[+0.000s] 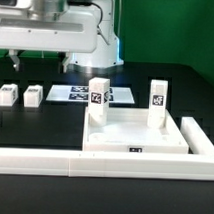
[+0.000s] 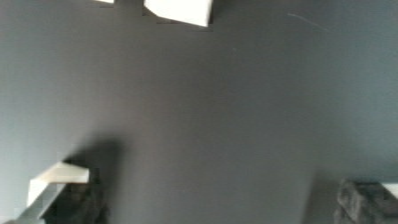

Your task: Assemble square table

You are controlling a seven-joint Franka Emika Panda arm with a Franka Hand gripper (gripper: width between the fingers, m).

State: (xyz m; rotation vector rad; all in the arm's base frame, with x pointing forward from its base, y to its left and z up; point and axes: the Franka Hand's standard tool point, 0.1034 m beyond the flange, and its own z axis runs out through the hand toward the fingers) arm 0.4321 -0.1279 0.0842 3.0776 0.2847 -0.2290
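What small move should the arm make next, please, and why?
Probably lower the open, empty jaws toward a loose leg: two legs already stand upright at the tabletop corners, while the loose ones lie unused at the exterior view's left.

Stretched across the top of the exterior view as a white, glossy, jointed robot arm (image 1: 58,23), wrist end toward that view's left. Pointing straight down with a black-fingered two-finger gripper (image 1: 40,61), jaws spread wide. Hovering, gripping nothing. In the wrist view, showing only the pale-capped dark fingertips (image 2: 59,188), set far apart at opposite edges.
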